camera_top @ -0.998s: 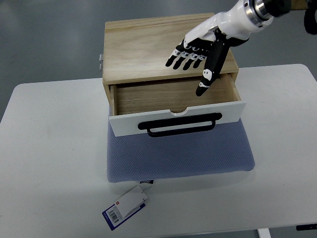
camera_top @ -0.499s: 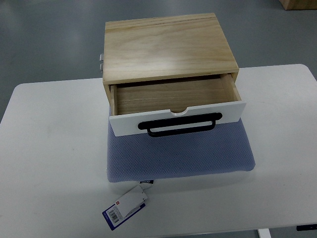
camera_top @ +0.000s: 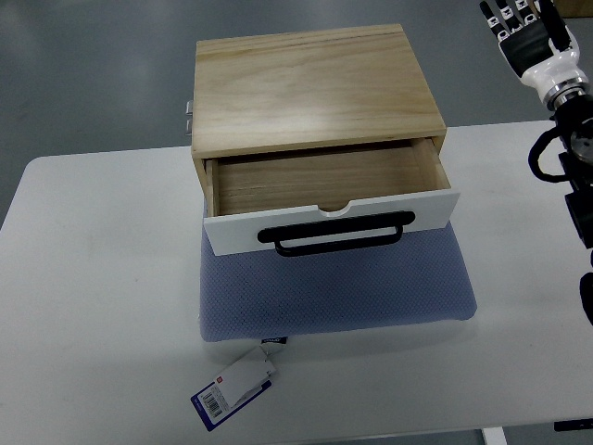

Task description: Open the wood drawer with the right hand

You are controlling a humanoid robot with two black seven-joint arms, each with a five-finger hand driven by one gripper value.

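Well apart from the open wood drawer (camera_top: 324,190), right hand (camera_top: 530,37) top right; fingers seemingly loose, empty.

Pale unvarnished wooden box (camera_top: 315,88): matt, visible grain. Its drawer (camera_top: 324,181) has raw wood inside, a smooth white painted front and a glossy black handle (camera_top: 335,234). Blue-grey dimpled fabric mat (camera_top: 334,292): rough weave. White bench (camera_top: 102,306): smooth, matt. Printed paper tag (camera_top: 232,387).
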